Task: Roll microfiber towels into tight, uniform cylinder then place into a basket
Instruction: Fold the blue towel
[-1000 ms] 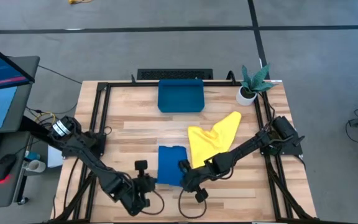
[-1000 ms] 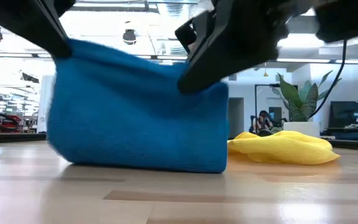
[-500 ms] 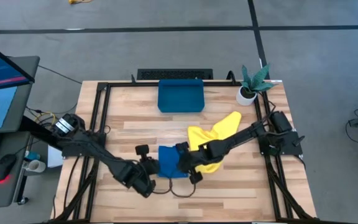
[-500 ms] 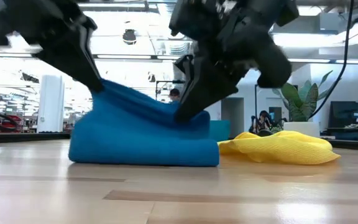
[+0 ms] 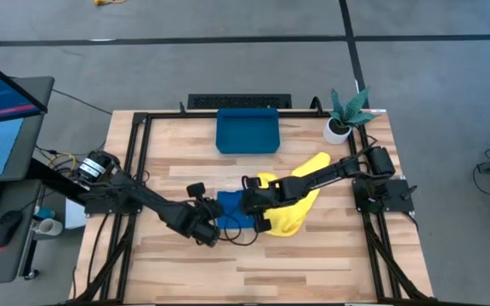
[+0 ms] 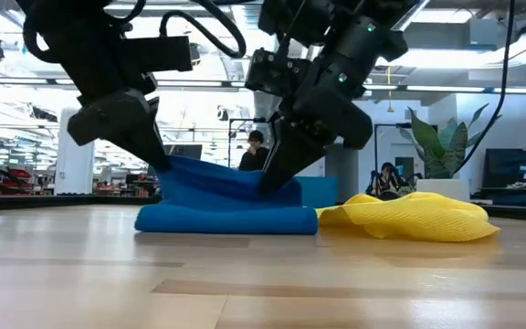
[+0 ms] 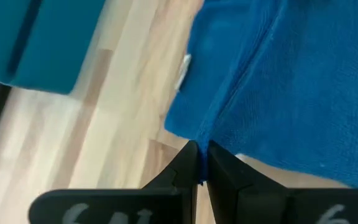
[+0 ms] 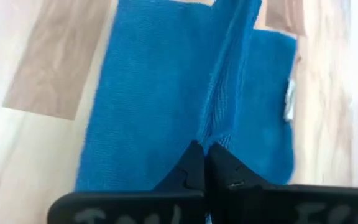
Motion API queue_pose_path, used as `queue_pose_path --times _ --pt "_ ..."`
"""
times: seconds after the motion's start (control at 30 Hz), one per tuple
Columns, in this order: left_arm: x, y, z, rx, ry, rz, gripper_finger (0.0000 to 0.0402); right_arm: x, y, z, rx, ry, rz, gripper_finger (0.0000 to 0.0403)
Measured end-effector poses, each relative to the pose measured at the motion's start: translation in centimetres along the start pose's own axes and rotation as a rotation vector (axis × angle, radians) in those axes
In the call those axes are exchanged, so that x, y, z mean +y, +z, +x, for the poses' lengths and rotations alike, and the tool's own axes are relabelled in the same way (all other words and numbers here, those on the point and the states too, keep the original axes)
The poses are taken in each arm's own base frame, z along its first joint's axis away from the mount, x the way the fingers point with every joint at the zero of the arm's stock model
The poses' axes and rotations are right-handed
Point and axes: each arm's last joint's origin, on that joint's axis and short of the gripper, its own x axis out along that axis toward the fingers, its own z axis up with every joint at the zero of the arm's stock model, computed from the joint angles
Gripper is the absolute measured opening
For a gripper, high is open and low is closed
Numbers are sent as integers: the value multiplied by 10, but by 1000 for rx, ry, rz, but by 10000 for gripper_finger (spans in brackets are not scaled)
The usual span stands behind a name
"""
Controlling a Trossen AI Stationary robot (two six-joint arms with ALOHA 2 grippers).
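The blue microfiber towel point(image 5: 231, 206) lies folded low at the table's middle, its lower layer flat on the wood point(image 6: 231, 219). My left gripper point(image 5: 218, 219) is shut on its left end and my right gripper point(image 5: 247, 204) on its right end. Both slant down at the towel in the low view, the left gripper point(image 6: 164, 166) and the right gripper point(image 6: 270, 185). The yellow towel point(image 5: 296, 204) lies crumpled just right of the blue one, under my right arm. The dark-blue basket point(image 5: 247, 132) stands at the far edge. My left gripper pinches the blue towel's raised edge near its left corner point(image 7: 199, 138) between both fingertips, slanting down from the near left. That edge stands a little above the table; the cloth below it lies flat. My right gripper pinches the same raised edge near the right end point(image 8: 211, 134) between both fingertips, slanting down from the right. The edge point(image 6: 217, 178) sags slack between the two grippers, and the layer beneath lies on the table.
A small white pot with a green plant point(image 5: 344, 115) stands at the far right corner. Black frame rails point(image 5: 139, 161) run along the table's left, right and far sides. Bare wood point(image 5: 253, 263) stretches along the near edge.
Both grippers have gone toward the far edge and down, staying shut on the blue towel's edge. The towel, which stood tall from the table a second ago, has been laid over on itself and now sits low, its bottom layer staying on the wood.
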Motion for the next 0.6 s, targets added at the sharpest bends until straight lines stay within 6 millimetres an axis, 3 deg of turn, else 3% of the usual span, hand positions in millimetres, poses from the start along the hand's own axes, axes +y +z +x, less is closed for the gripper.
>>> queue_pose_path --times 0.47,0.6 --pt "-1 2 0 -3 -18 26 13 8 -1 -1 15 6 -14 13" --pt "3 5 4 19 -31 16 13 2 -1 -1 21 -9 32 12"
